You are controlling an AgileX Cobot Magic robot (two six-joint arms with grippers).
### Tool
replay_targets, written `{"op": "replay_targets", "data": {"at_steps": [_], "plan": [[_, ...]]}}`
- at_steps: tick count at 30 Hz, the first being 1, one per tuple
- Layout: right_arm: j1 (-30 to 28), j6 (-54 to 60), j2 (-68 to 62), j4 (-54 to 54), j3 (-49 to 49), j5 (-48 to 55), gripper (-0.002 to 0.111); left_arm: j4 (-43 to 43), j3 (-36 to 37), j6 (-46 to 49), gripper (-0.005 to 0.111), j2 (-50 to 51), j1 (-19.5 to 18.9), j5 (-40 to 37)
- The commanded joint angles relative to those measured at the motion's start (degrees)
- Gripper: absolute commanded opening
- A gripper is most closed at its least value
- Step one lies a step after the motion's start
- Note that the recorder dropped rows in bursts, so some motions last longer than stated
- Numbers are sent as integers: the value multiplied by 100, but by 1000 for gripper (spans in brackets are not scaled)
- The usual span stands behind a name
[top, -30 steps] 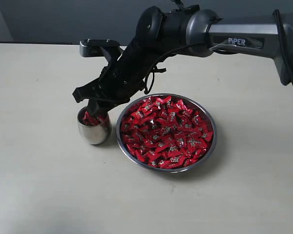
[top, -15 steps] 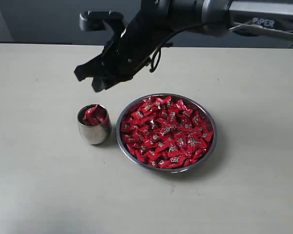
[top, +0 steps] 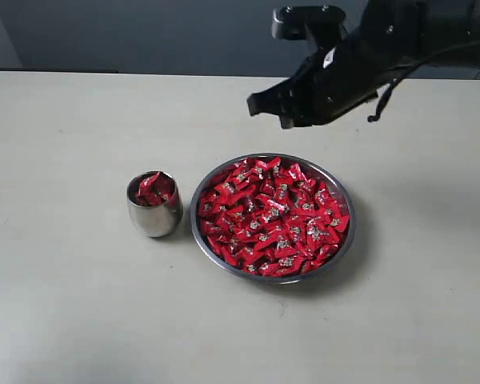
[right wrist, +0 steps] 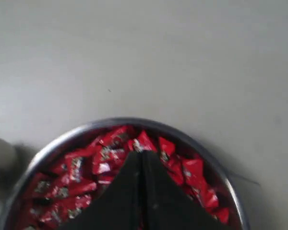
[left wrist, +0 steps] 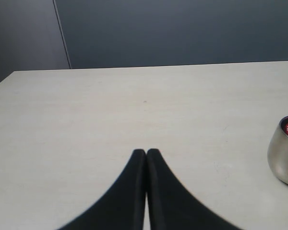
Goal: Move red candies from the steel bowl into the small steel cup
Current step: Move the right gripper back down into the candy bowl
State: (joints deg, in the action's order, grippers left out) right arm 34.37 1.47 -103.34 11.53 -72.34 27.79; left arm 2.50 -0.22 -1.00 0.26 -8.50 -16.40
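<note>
Exterior view: your right gripper (top: 274, 110) is hovering over the bowl (top: 273, 278), jaws together.
Your left gripper (left wrist: 146, 153) is held closed out of view.

steel bowl (top: 353, 220) polished metal, bright reflective rim, small steel cup (top: 152, 221) same glossy smooth metal, red candies (top: 272, 220) shiny crinkled foil-like wrappers, table (top: 64, 304) matt, smooth, right gripper (right wrist: 142, 156) matt black

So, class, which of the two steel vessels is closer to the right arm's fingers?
The steel bowl, wide, shallow, heaped with red candies; the small steel cup stands farther left.
</note>
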Motion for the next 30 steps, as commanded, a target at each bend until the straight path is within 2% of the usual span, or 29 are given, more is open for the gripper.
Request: {"op": "replay_targets", "data": {"at_steps": [1,7,11,14,21,30], "plan": [[-279,-1,90,-53,320,370,-1,7,22,-15,0,-26,11,10],[-291,277,3,45,320,639,-1,7,22,-15,0,-26,11,10],[-291,1175,-304,601,221,814,-1,7,22,-15,0,-26,11,10],[-291,1879,-676,1080,-140,1336,-1,7,22,-15,0,-26,11,10],[-291,2517,-1443,1087,-1370,2698,-1,7,22,-15,0,-26,11,10],[-291,2871,-1797,997,-2033,3202,-1,7,22,-15,0,-26,11,10]]}}
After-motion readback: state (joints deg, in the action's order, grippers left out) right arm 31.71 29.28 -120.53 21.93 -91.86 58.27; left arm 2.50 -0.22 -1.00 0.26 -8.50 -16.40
